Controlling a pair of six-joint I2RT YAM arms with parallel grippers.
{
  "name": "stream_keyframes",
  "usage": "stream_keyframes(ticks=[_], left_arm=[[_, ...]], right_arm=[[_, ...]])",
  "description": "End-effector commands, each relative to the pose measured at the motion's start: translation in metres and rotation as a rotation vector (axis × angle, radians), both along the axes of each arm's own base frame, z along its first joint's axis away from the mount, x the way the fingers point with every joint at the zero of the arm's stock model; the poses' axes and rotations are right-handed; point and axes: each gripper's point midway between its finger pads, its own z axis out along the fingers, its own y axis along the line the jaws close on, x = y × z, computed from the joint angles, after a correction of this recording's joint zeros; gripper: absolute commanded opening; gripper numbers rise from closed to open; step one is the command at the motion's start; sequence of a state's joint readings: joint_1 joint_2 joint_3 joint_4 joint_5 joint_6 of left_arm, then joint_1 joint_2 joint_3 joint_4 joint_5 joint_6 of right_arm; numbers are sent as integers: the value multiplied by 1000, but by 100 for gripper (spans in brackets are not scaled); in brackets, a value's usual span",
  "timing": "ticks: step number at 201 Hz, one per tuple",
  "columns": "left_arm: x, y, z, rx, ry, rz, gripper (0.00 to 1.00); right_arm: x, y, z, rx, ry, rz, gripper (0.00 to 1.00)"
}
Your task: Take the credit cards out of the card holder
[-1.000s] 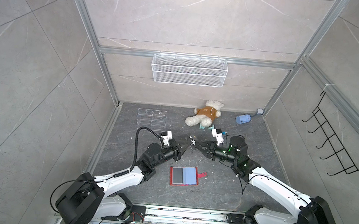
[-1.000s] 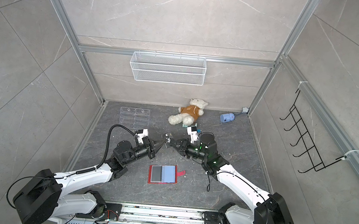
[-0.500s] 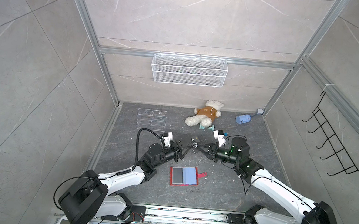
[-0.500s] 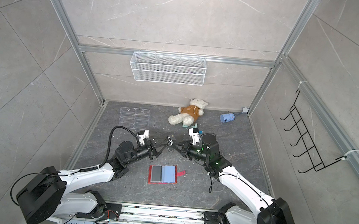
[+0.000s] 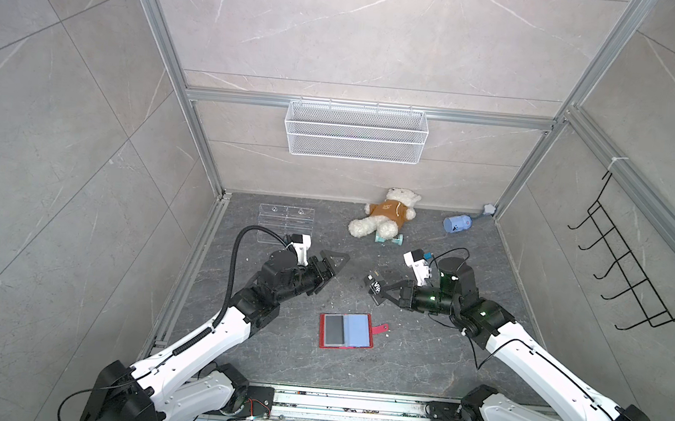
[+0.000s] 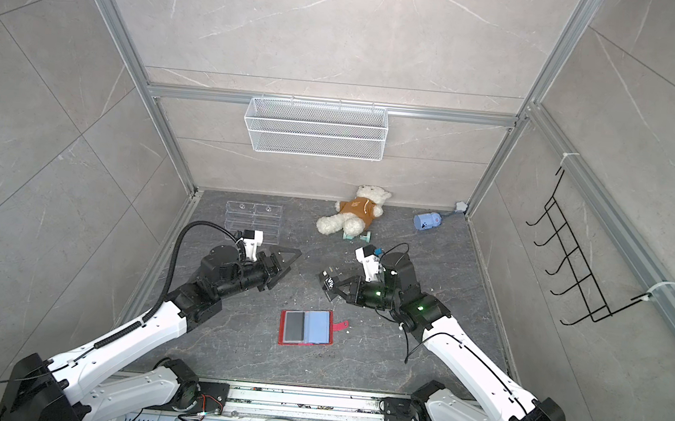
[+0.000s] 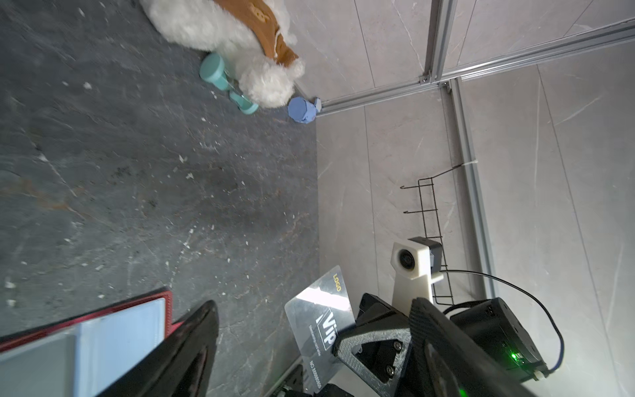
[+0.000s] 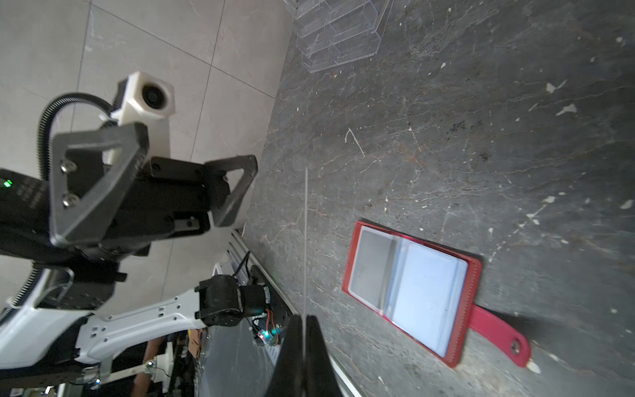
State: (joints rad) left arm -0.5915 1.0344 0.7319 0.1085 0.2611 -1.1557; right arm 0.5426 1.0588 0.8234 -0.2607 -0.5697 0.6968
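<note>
The card holder [image 5: 345, 331] [image 6: 306, 327] lies open and flat on the dark floor, a red wallet with pale blue sleeves and its tab pointing right. A dark grey card [image 5: 333, 330] shows in its left sleeve. My right gripper [image 5: 381, 289] [image 8: 304, 319] is shut on a black "Vip" credit card [image 5: 375, 286] [image 7: 321, 323], held above the floor behind the holder. In the right wrist view this card [image 8: 305, 240] shows edge-on as a thin line. My left gripper [image 5: 333, 267] is open and empty, a short way left of the card.
A teddy bear [image 5: 387, 216] with a teal hourglass [image 5: 387, 239] lies at the back, a blue toy [image 5: 457, 223] at the back right, and a clear acrylic rack [image 5: 285, 219] at the back left. A wire basket [image 5: 355, 132] hangs on the back wall, and a black hook rack [image 5: 630, 278] on the right wall.
The two grippers met at the card. My left gripper opened and drew back to the left, while my right gripper closed on the card and now holds it alone.
</note>
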Motion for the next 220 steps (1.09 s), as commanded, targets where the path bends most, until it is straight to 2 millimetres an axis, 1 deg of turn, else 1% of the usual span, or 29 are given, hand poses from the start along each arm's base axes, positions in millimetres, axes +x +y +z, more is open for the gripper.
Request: stream_keyframes(ticks=[1, 28, 63, 81, 117, 147, 163, 172, 173, 180, 181, 183, 185, 186, 193, 220], left_arm=[[3, 30, -14, 202, 2, -4, 89], [19, 60, -9, 253, 27, 12, 89], [38, 87, -4, 330, 47, 5, 89], [50, 97, -2, 342, 69, 2, 88], [76, 124, -4, 500, 81, 38, 85], [101, 153, -10, 718, 89, 73, 84], [116, 168, -16, 803, 99, 84, 83], [124, 176, -19, 830, 113, 90, 82], [126, 177, -17, 830, 108, 92, 82], [133, 183, -23, 845, 122, 91, 80], [134, 184, -20, 846, 115, 94, 80], [136, 185, -24, 849, 125, 93, 80], [138, 187, -21, 850, 119, 98, 79], [139, 187, -25, 852, 127, 95, 79], [146, 193, -27, 859, 131, 99, 78], [174, 209, -38, 884, 138, 91, 72]], right_arm=[[-7, -9, 2, -89, -87, 54, 0], [-11, -11, 11, -100, -154, 83, 0], [-18, -16, 25, -134, -238, 123, 0], [-19, -19, 26, -161, -254, 130, 0], [-18, -21, 26, -185, -249, 136, 0], [-16, -20, 25, -193, -252, 135, 0], [-14, -19, 24, -195, -253, 138, 0], [-12, -18, 25, -196, -256, 140, 0], [-12, -18, 25, -196, -256, 141, 0], [-12, -17, 25, -197, -257, 144, 0], [-11, -17, 25, -197, -257, 144, 0], [-11, -17, 25, -197, -257, 145, 0], [-11, -17, 25, -199, -256, 146, 0], [-11, -16, 25, -198, -256, 147, 0], [-10, -16, 26, -199, -259, 149, 0], [-5, -13, 26, -209, -259, 151, 0]])
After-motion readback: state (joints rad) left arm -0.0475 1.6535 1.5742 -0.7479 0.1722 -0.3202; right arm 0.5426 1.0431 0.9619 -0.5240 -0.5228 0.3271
